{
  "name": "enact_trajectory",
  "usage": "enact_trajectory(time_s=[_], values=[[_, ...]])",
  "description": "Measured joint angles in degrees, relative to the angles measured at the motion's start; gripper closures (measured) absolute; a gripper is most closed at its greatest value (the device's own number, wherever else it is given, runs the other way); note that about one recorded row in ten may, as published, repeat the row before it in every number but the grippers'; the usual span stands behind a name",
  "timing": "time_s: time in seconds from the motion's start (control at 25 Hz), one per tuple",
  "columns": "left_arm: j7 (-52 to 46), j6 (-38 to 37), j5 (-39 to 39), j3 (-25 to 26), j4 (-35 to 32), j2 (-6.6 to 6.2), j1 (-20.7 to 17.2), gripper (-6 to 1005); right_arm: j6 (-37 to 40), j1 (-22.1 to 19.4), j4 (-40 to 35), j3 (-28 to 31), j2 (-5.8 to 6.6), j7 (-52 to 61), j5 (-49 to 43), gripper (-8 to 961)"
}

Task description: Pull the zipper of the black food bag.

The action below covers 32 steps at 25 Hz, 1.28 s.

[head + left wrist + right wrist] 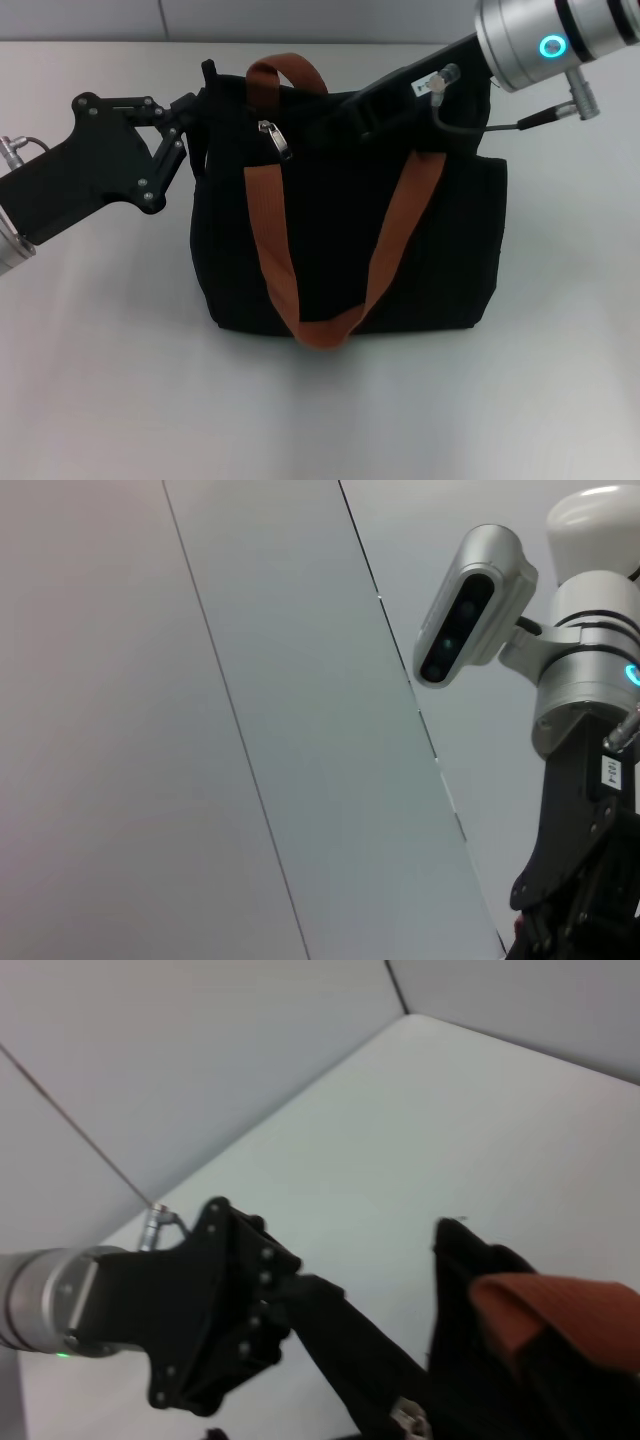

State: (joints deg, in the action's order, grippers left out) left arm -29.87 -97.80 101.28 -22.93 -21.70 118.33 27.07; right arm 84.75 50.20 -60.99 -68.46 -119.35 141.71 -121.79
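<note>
The black food bag (350, 240) stands upright mid-table with two orange-brown strap handles (270, 240). The silver zipper pull (275, 138) lies on its top near the left end, and also shows in the right wrist view (408, 1420). My left gripper (192, 125) is shut on the bag's left top edge; the right wrist view shows the left gripper (300, 1295) pinching a stretched strip of black fabric. My right gripper (335, 115) reaches in from the upper right and rests over the bag's top, just right of the pull; its fingers blend into the black fabric.
The white table (100, 380) runs around the bag, with a grey wall behind. The left wrist view shows only wall panels, my right wrist camera (470, 605) and the right arm (590, 780).
</note>
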Motion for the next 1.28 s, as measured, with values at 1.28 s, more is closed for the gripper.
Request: enact_trajectory(time_s=[1.28], values=[[0.0, 0.2, -0.7, -0.3, 0.0, 0.15, 0.7, 901, -1.7, 1.2, 2.5, -0.8, -0.01, 1.4, 3.2, 733]])
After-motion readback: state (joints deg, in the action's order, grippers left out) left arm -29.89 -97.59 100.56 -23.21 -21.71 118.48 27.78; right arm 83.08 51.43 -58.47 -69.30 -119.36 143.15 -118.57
